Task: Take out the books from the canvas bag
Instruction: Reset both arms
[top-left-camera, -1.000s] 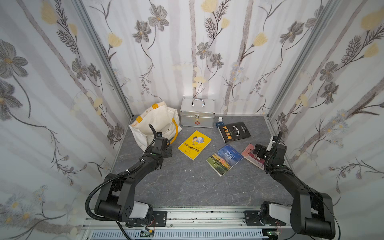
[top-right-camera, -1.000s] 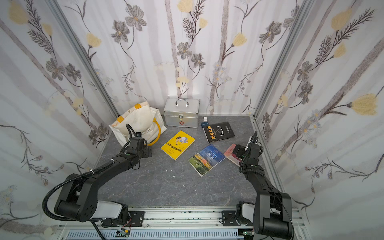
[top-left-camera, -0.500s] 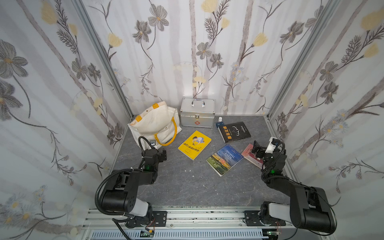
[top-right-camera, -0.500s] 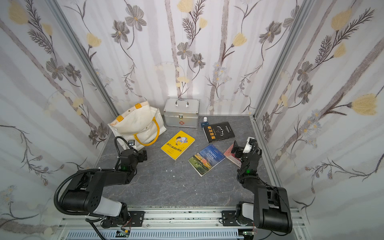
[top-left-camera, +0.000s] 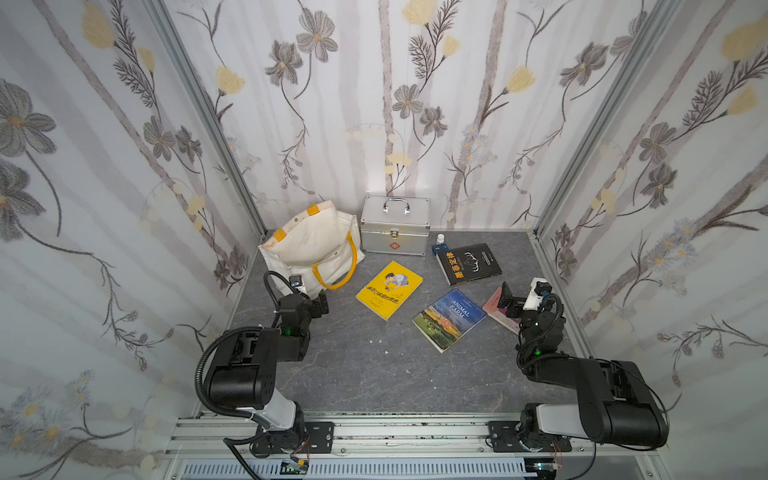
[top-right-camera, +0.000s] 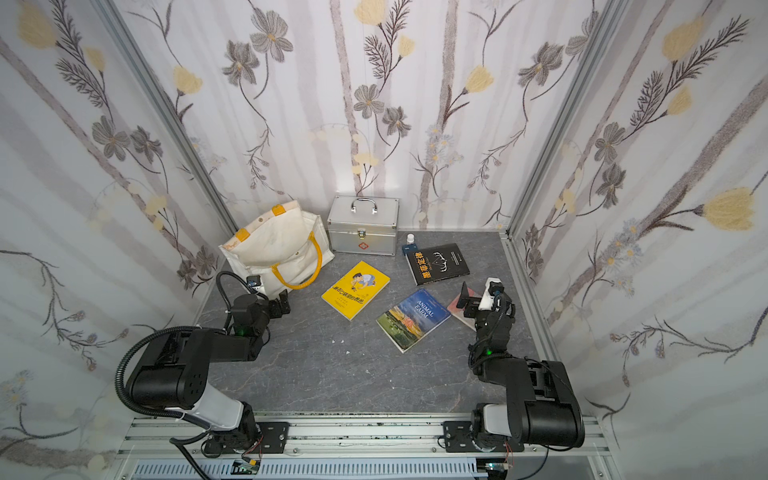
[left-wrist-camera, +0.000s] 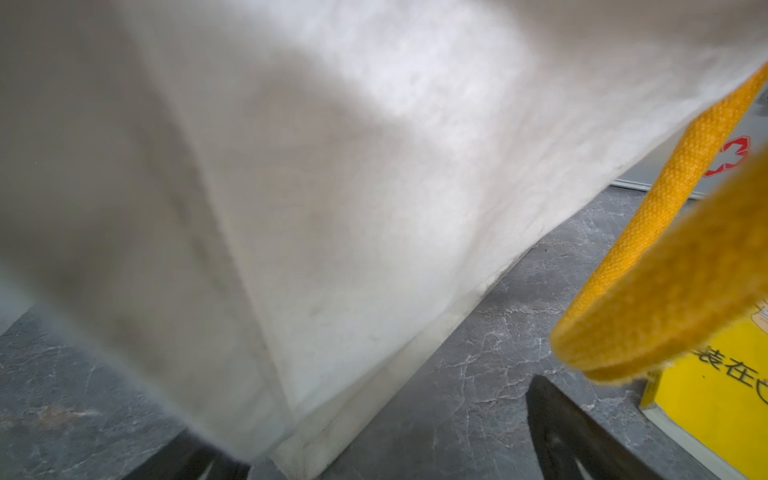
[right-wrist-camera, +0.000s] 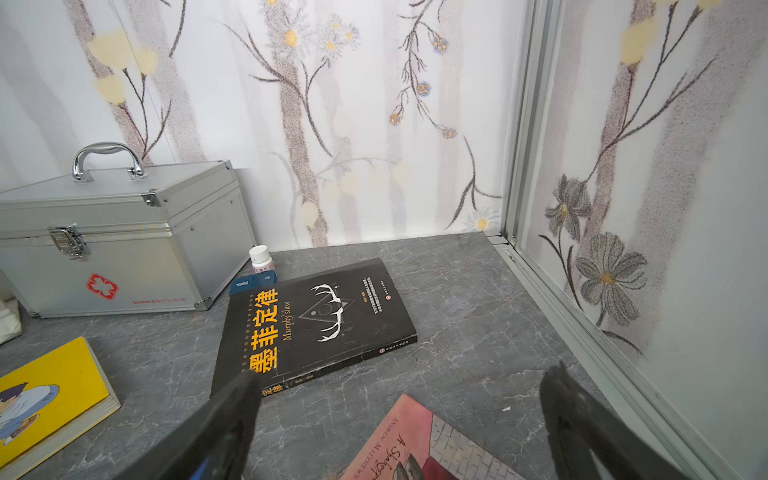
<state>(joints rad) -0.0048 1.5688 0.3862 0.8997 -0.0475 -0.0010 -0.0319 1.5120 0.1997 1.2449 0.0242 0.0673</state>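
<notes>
The cream canvas bag (top-left-camera: 309, 245) (top-right-camera: 272, 245) with yellow handles lies slumped at the back left; its cloth (left-wrist-camera: 332, 166) fills the left wrist view. Outside it, flat on the floor, lie the books: a yellow one (top-left-camera: 389, 289) (left-wrist-camera: 715, 399), a blue "Animal Farm" (top-left-camera: 449, 319), a black one (top-left-camera: 469, 263) (right-wrist-camera: 320, 320) and a pinkish-red one (top-left-camera: 494, 305) (right-wrist-camera: 415, 440). My left gripper (top-left-camera: 322, 305) (left-wrist-camera: 374, 415) stands open just in front of the bag's lower corner. My right gripper (top-left-camera: 509, 297) (right-wrist-camera: 401, 378) is open above the pinkish-red book, holding nothing.
A silver metal case (top-left-camera: 395, 228) (right-wrist-camera: 124, 232) stands against the back wall beside the bag. A small white-capped bottle (right-wrist-camera: 260, 257) and a blue box (right-wrist-camera: 253, 282) sit between the case and the black book. Enclosure walls close in on both sides.
Both arms have turned their grippers but kept them near the same spots. The left gripper has stayed close to the bag's front, and the bag has settled.
</notes>
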